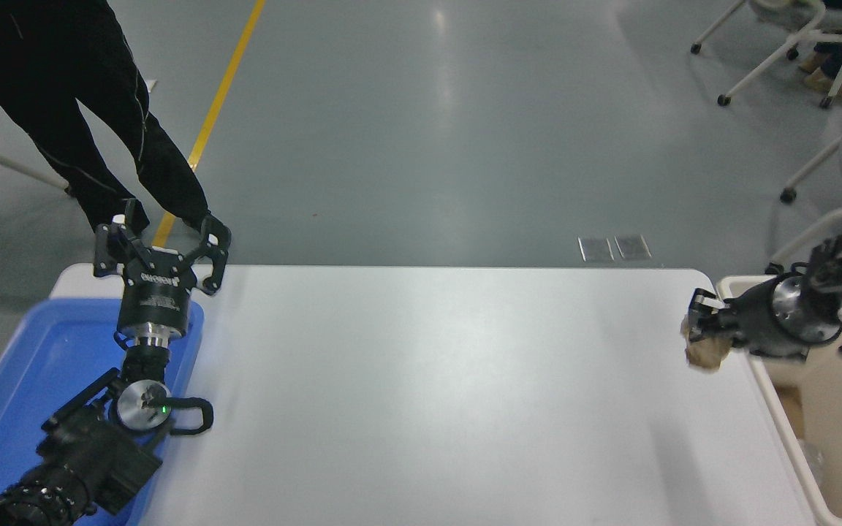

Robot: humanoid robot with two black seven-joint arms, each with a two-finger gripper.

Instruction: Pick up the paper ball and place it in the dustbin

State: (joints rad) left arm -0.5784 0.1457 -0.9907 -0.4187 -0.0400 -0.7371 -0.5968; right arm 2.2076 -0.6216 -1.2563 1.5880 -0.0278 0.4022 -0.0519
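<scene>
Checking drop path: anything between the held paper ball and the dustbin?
Nothing. Head view shows paper ball in right gripper above the table edge, just left of the dustbin rim.
</scene>
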